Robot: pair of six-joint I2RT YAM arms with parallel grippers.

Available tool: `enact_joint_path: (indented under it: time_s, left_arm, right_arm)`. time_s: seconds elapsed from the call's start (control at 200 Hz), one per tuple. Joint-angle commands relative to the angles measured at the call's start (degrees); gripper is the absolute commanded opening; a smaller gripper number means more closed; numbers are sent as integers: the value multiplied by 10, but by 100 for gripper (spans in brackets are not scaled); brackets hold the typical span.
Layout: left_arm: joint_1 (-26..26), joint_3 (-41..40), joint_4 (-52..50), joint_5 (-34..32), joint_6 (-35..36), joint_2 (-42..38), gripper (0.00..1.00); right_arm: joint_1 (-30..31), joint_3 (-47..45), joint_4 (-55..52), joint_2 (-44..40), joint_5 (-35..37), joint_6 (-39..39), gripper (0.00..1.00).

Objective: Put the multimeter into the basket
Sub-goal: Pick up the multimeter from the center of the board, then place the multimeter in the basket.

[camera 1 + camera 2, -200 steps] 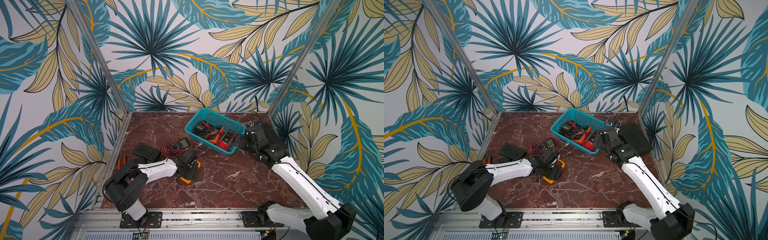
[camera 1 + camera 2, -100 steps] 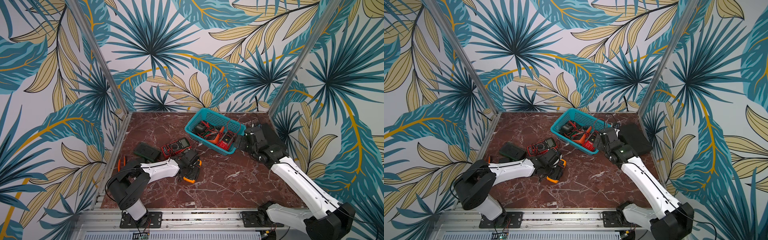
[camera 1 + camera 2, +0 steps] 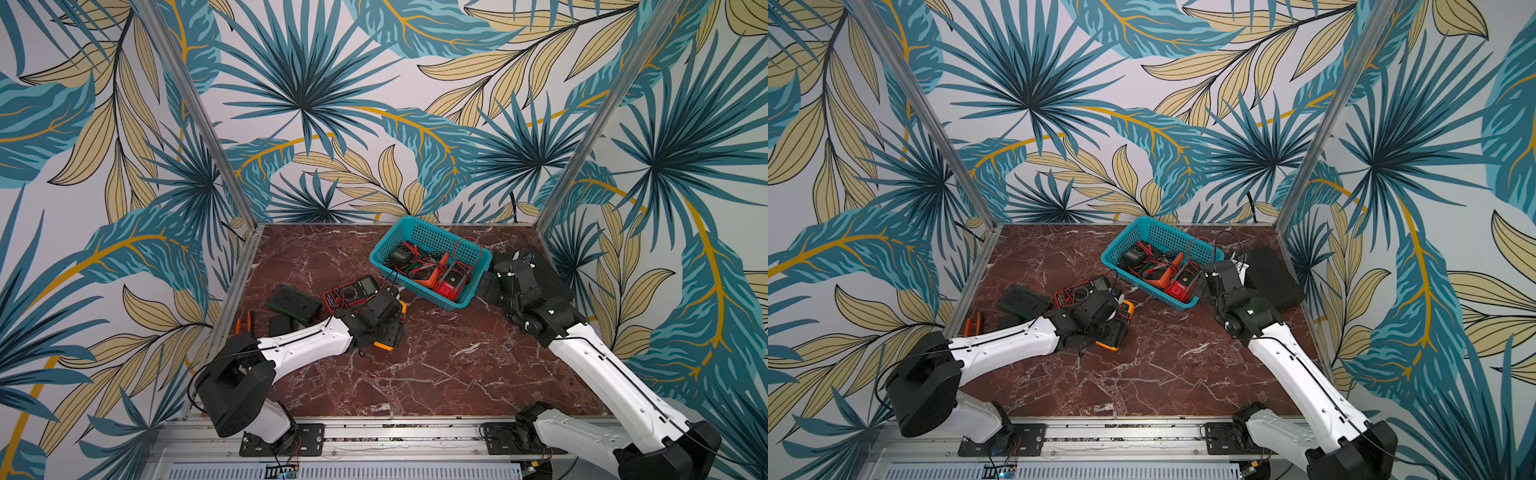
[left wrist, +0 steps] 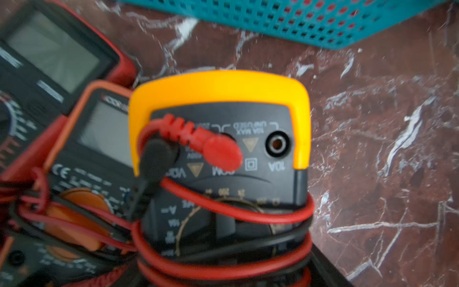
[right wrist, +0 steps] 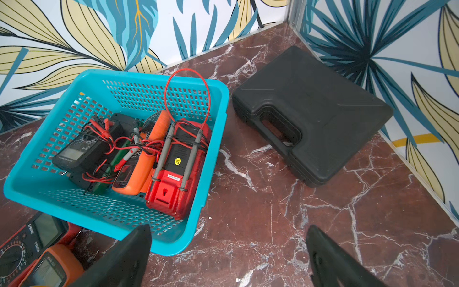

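The basket [image 3: 415, 287] stays put at the back, several meters [image 5: 173, 171] already inside. My left gripper [image 3: 388, 330] has narrowed over the last second and now pinches the yellow multimeter [image 4: 223, 99], lead-wrapped, low over the marble table [image 3: 436, 374], just short of the basket. I judge the grasp made; lifting has begun. The right gripper [image 5: 228, 258] waits beside the basket, fingers [image 5: 134, 253] spread wide.

There's the basket [image 3: 434, 239], back and right of centre on the tabletop [image 3: 457, 365], meters [image 3: 446, 282] piled inside, one lead [image 5: 188, 74] arching above its rim. Just right of it, the case [image 3: 1273, 276], by the side wall. Front-left of the basket, loose meters [image 3: 351, 291] huddle, overlapping. Further left a box [image 3: 293, 303], then pliers [image 3: 243, 326] at the left edge.
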Motion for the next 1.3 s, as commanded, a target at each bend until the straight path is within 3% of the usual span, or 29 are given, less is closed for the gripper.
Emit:
enact_joint_path:
  time_s: [0.0, 0.215, 0.706, 1.297]
  left_arm:
    - [-2, 69, 11, -40, 30, -17, 0]
    - [-1, 200, 31, -80, 92, 41, 0]
    - [-1, 537, -23, -23, 186, 316, 0]
    - [0, 684, -42, 75, 206, 466, 0]
  right_arm:
    - [-2, -15, -2, -22, 33, 11, 100]
    - [-2, -26, 5, -60, 45, -1, 99]
    - [-2, -38, 8, -135, 73, -20, 100]
    - [-3, -63, 35, -162, 56, -18, 100]
